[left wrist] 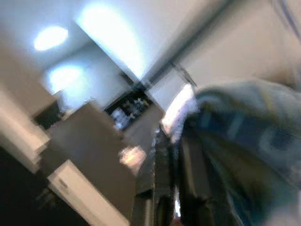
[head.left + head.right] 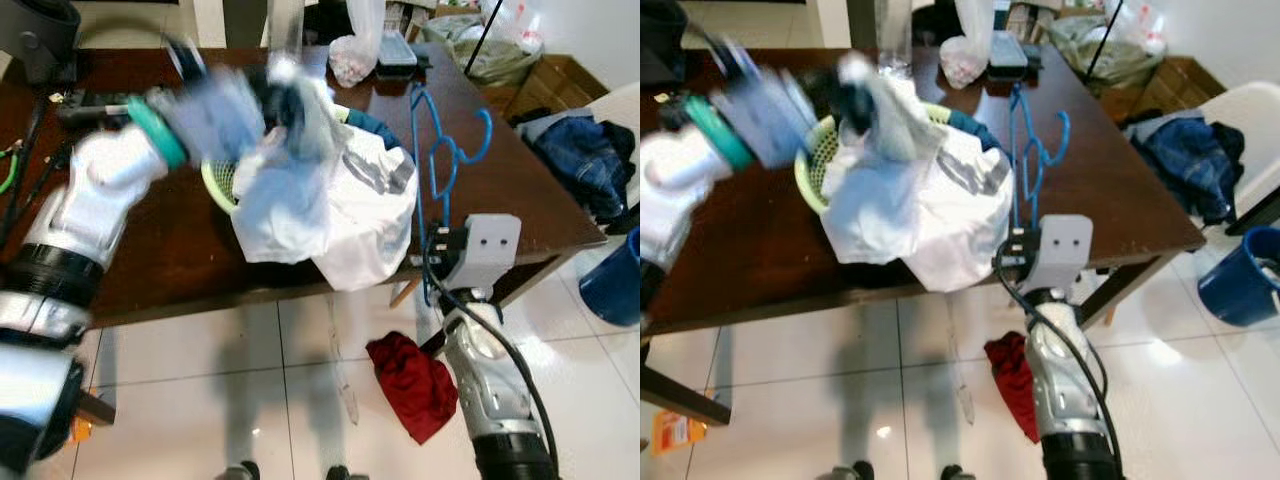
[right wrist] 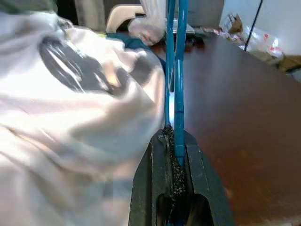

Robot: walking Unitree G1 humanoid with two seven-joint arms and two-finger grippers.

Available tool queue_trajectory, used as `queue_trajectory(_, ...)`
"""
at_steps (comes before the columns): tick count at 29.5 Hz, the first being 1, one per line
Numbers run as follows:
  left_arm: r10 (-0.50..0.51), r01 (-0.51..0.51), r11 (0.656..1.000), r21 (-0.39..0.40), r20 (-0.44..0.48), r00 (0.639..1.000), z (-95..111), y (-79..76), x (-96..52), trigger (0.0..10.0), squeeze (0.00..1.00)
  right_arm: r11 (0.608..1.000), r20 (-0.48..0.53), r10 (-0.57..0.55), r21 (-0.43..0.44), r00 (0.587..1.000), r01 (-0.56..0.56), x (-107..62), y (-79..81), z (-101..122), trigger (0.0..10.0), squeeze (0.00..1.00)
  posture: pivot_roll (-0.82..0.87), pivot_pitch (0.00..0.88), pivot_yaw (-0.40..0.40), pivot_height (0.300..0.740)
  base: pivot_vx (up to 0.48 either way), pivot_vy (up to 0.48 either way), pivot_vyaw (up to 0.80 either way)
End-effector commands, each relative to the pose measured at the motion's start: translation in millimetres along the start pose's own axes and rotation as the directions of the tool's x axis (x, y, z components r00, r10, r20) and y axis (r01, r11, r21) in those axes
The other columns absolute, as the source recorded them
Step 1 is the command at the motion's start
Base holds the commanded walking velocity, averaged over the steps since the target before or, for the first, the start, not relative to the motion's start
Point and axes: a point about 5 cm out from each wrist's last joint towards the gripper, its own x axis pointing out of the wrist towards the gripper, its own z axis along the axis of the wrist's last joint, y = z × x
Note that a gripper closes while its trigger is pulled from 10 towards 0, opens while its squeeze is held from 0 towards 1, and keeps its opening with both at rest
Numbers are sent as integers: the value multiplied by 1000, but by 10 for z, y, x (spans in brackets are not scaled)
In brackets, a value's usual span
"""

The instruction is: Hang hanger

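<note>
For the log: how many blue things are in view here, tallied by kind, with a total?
Blue hanger, held in the right gripper beside the white garment: 1
Blue bucket on the floor: 1
Blue jeans on the white chair: 1
Light-blue garment, held in the left gripper: 1
Total: 4

Left arm [image 2: 95,190] — silver shell, teal wrist ring, black joint bands. Right arm [image 2: 490,385] — silver, grey wrist box w/ 2 screws, black cable; blk fingers [image 3: 197,183].
</note>
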Motion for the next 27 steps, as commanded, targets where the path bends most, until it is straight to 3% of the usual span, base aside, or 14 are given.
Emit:
queue_trajectory(1, 115, -108, 988, -109, 61, 992, 175, 205, 98, 10000, 0, 1000, 10, -15, 14, 1000, 14, -4, -35, 21, 10000, 0, 90, 116, 12, 740, 0, 0, 0)
queue_trajectory(4, 180, -160, 975, -152, 125, 976, 339, 327, 216, 10000, 0, 1000, 24, -17, 21, 1000, 16, 16, -31, 56, 10000, 0, 87, 110, 12, 740, 0, 0, 0)
queue_trajectory(6, 268, -229, 960, -163, 284, 921, 748, 545, 402, 10000, 0, 1000, 34, -17, 26, 999, 17, 38, -13, 76, 10000, 0, 76, 87, 14, 740, 0, 0, 0)
queue_trajectory(8, 268, -229, 960, -163, 284, 921, 748, 545, 402, 10000, 0, 1000, 34, -17, 26, 999, 17, 38, -13, 76, 10000, 0, 76, 87, 14, 740, 0, 0, 0)
queue_trajectory(12, 208, -103, 954, -282, 370, 905, 1039, 566, 499, 10000, 0, 1000, 35, -20, 25, 999, 19, 32, -20, 63, 10000, 0, 78, 75, 23, 740, 0, 0, 0)
queue_trajectory(13, 97, 54, 923, -381, 367, 925, 1014, 416, 482, 10000, 0, 999, 34, -26, 22, 999, 25, 21, -36, 55, 10000, 0, 75, 71, 29, 740, 0, 0, 0)
queue_trajectory(18, -23, 187, 862, -470, 332, 943, 920, 222, 414, 10000, 0, 999, 34, -33, 21, 999, 33, 10, -52, 50, 10000, 0, 72, 70, 33, 740, 0, 0, 0)
queue_trajectory(19, -116, 219, 800, -559, 214, 970, 714, -26, 302, 10000, 0, 999, 33, -39, 19, 999, 39, -2, -65, 47, 10000, 0, 71, 71, 38, 740, 0, 0, 0)
queue_trajectory(20, -178, 173, 753, -635, 57, 982, 457, -338, 100, 10000, 0, 999, 33, -44, 18, 998, 44, -22, -75, 46, 10000, 0, 76, 77, 42, 740, 0, 0, 0)
queue_trajectory(22, -178, 173, 753, -635, 57, 982, 457, -338, 100, 10000, 0, 999, 33, -44, 18, 998, 44, -22, -75, 46, 10000, 0, 76, 77, 42, 740, 0, 0, 0)
queue_trajectory(23, -181, 108, 697, -709, -28, 983, 339, -564, -77, 10000, 0, 999, 35, -47, 19, 998, 46, -38, -78, 49, 10000, 0, 76, 77, 44, 740, 0, 0, 0)
queue_trajectory(24, -181, 108, 697, -709, -28, 983, 339, -564, -77, 10000, 0, 999, 35, -47, 19, 998, 46, -38, -78, 49, 10000, 0, 76, 77, 44, 740, 0, 0, 0)
queue_trajectory(25, -142, 55, 604, -795, -39, 989, 352, -707, -206, 10000, 0, 999, 38, -49, 24, 998, 48, -42, -75, 59, 10000, 0, 79, 73, 43, 740, 0, 0, 0)
queue_trajectory(27, -119, 27, 551, -834, -47, 992, 376, -777, -300, 10000, 0, 998, 44, -51, 30, 998, 50, -33, -63, 73, 10000, 0, 81, 69, 43, 740, 0, 0, 0)
